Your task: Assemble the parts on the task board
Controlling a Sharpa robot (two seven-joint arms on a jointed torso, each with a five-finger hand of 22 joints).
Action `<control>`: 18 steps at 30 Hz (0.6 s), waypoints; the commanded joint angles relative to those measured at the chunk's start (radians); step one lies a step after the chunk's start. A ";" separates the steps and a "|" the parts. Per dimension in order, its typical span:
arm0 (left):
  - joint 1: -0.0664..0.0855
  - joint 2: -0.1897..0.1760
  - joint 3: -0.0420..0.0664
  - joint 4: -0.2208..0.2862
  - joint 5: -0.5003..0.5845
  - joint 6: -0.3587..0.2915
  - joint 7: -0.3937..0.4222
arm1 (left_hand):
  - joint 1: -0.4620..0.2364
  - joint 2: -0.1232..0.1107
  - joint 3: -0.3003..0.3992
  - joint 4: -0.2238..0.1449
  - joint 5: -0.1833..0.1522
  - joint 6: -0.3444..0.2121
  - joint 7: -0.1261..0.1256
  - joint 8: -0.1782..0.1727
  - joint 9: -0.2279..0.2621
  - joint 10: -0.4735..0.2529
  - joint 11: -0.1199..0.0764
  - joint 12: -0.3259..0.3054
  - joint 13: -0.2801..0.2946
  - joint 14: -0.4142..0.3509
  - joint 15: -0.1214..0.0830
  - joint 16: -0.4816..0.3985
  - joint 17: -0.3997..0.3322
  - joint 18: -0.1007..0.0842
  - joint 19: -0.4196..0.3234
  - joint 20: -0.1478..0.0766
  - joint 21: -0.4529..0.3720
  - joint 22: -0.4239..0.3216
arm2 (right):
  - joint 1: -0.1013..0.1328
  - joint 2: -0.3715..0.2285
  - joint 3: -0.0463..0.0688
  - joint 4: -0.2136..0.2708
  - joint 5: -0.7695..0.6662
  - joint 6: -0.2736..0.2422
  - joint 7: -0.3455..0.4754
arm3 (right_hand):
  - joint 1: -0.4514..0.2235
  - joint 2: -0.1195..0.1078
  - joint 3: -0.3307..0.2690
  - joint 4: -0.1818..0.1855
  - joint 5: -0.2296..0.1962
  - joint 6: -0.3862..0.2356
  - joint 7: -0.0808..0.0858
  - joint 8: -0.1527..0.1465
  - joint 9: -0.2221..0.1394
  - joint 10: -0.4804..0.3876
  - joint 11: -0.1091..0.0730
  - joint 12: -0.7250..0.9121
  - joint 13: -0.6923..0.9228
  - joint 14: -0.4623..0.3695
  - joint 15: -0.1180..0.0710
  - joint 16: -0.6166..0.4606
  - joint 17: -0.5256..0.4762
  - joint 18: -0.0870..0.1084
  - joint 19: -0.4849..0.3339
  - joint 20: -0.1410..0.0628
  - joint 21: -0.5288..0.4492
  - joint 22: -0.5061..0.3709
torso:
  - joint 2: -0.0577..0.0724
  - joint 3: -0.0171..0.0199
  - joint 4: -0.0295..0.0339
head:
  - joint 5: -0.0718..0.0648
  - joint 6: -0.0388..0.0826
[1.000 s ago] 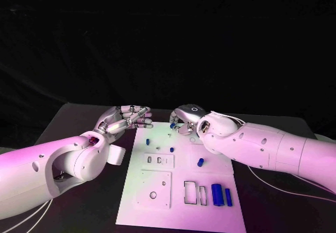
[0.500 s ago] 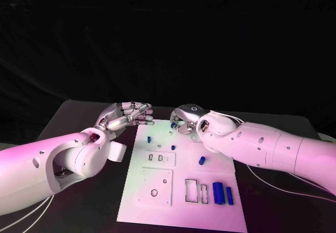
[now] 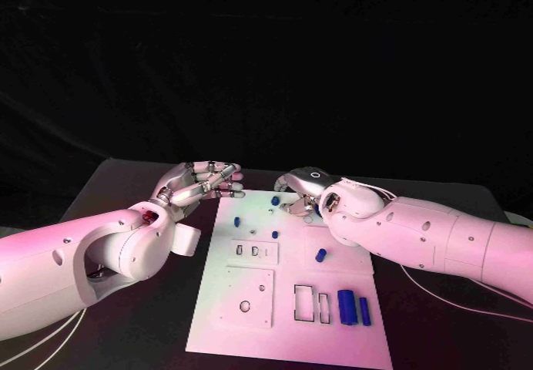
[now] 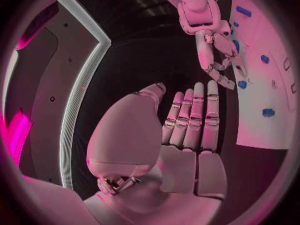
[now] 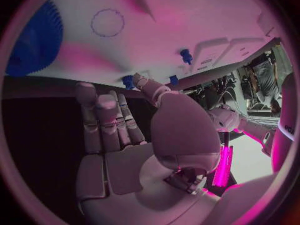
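Note:
The white task board (image 3: 344, 266) lies in the middle of the table. A small blue part (image 3: 276, 200) stands near its far edge, just left of my right hand (image 3: 302, 193), which holds nothing, its fingers loose. The right wrist view shows this hand's (image 5: 119, 135) fingers bent, past the board's far edge, beside a toothed blue part (image 5: 37, 35) and a blue peg (image 5: 185, 55). My left hand (image 3: 206, 183) hovers over the board's far left corner, empty; the left wrist view shows its (image 4: 187, 135) fingers straight.
More blue parts sit on the board: one (image 3: 236, 224) at the left, one (image 3: 320, 256) mid-board, and two long ones (image 3: 346, 307) (image 3: 363, 310) near the front right. Rectangular slots (image 3: 302, 303) and a round hole (image 3: 243, 307) lie near the front. Black table (image 3: 122, 185) surrounds it.
My right hand has drawn a little to the right, away from the small blue part near the far edge, which now stands free. The left hand has barely moved.

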 commanded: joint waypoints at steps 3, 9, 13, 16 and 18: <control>0.002 -0.002 0.001 -0.006 0.003 0.019 0.005 | -0.003 -0.007 0.004 -0.001 -0.003 -0.006 0.032 -0.007 -0.001 -0.003 0.003 -0.005 0.001 0.004 0.004 0.000 0.001 0.013 0.005 0.001 0.001 -0.001 | 0.006 -0.071 0.003 0.090 0.022 -0.061 0.001 | 0.010 -0.001 -0.036 0.010 0.009 0.001 -0.005 -0.001 0.007 -0.005 -0.003 0.025 0.000 -0.003 -0.004 0.008 -0.004 0.005 0.007 -0.001 -0.002 0.009 | -0.005 0.0026 -0.0094 | 0.003 0.006; 0.002 -0.002 0.001 -0.017 0.005 0.022 0.004 | -0.003 -0.007 0.004 -0.001 -0.003 -0.006 0.032 -0.007 -0.001 -0.003 0.003 -0.005 0.001 0.004 0.004 0.000 0.001 0.013 0.005 0.001 0.001 -0.001 | 0.022 -0.170 0.011 0.173 0.103 -0.066 0.001 | 0.025 0.016 -0.050 0.021 0.031 0.051 -0.009 0.017 0.021 0.088 -0.017 0.104 0.014 0.041 -0.017 0.071 0.061 -0.012 0.080 -0.011 0.059 0.100 | -0.012 0.0049 -0.0150 | 0.001 0.009; 0.002 -0.002 0.001 -0.023 0.006 0.025 0.003 | -0.004 -0.008 0.005 0.000 -0.004 -0.006 0.032 -0.007 -0.001 -0.002 0.003 -0.005 0.002 0.003 0.004 -0.001 0.002 0.013 0.005 0.001 0.001 -0.001 | 0.037 -0.243 0.014 0.206 0.240 -0.002 -0.011 | 0.018 0.018 -0.028 0.033 0.044 0.084 -0.026 0.023 0.026 0.259 -0.049 0.181 0.048 0.081 -0.042 0.132 0.141 -0.028 0.145 -0.031 0.121 0.189 | -0.017 0.0060 -0.0192 | -0.005 0.009; 0.002 -0.001 0.001 -0.027 0.006 0.027 0.003 | -0.004 -0.008 0.005 0.000 -0.004 -0.006 0.032 -0.007 -0.001 -0.002 0.003 -0.005 0.002 0.003 0.004 -0.001 0.002 0.013 0.005 0.001 0.001 -0.001 | 0.042 -0.276 0.015 0.214 0.307 0.047 -0.022 | 0.010 -0.008 -0.043 0.035 0.068 0.083 -0.048 0.022 0.029 0.353 -0.077 0.270 0.112 0.094 -0.065 0.158 0.175 -0.038 0.178 -0.054 0.155 0.239 | -0.018 0.0073 -0.0241 | -0.005 0.009; 0.002 0.000 0.001 -0.029 0.006 0.028 0.003 | -0.004 -0.008 0.005 0.000 -0.004 -0.006 0.032 -0.007 -0.001 -0.002 0.003 -0.005 0.002 0.003 0.004 -0.001 0.003 0.013 0.005 0.001 0.001 -0.001 | 0.043 -0.291 0.015 0.215 0.332 0.077 -0.028 | 0.009 -0.019 -0.071 0.044 0.083 0.070 -0.058 0.028 0.038 0.333 -0.086 0.413 0.240 0.114 -0.072 0.209 0.248 -0.047 0.208 -0.069 0.188 0.290 | -0.018 0.0099 -0.0275 | -0.004 0.008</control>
